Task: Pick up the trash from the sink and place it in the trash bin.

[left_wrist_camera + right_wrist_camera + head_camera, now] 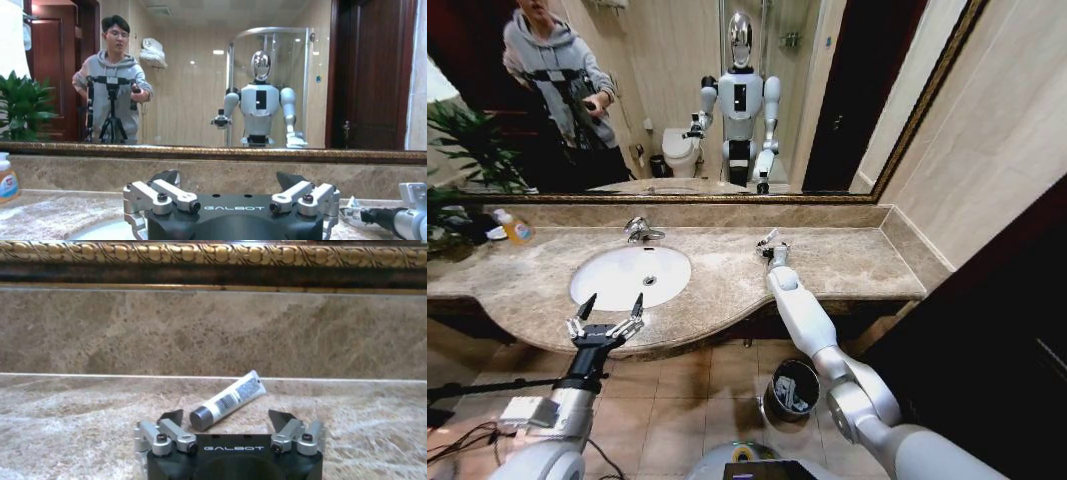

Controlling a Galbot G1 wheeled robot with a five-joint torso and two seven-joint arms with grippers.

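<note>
Head view and both wrist views of a bathroom vanity: the white oval sink is set in a beige-brown marble surface below a gilt-framed mirror, with a chrome faucet at its rear edge and an amber soap bottle at the far left of the surface, near a potted plant. The right hand reaches over the surface to the right of the sink, close to the backsplash, its fingers spread apart and empty; in the right wrist view a small white tube with a dark cap and printed label lies flat on the marble, just ahead of and between the spread fingertips, apparently not yet touched, though contact cannot be judged with certainty. The left hand hovers at the front edge of the surface, just before the sink's near rim, its two dark fingers likewise parted and holding nothing. The trash bin, round and black with a shiny rim, stands on the tiled floor below the surface, beside the right arm, with pale items visible inside it
</note>
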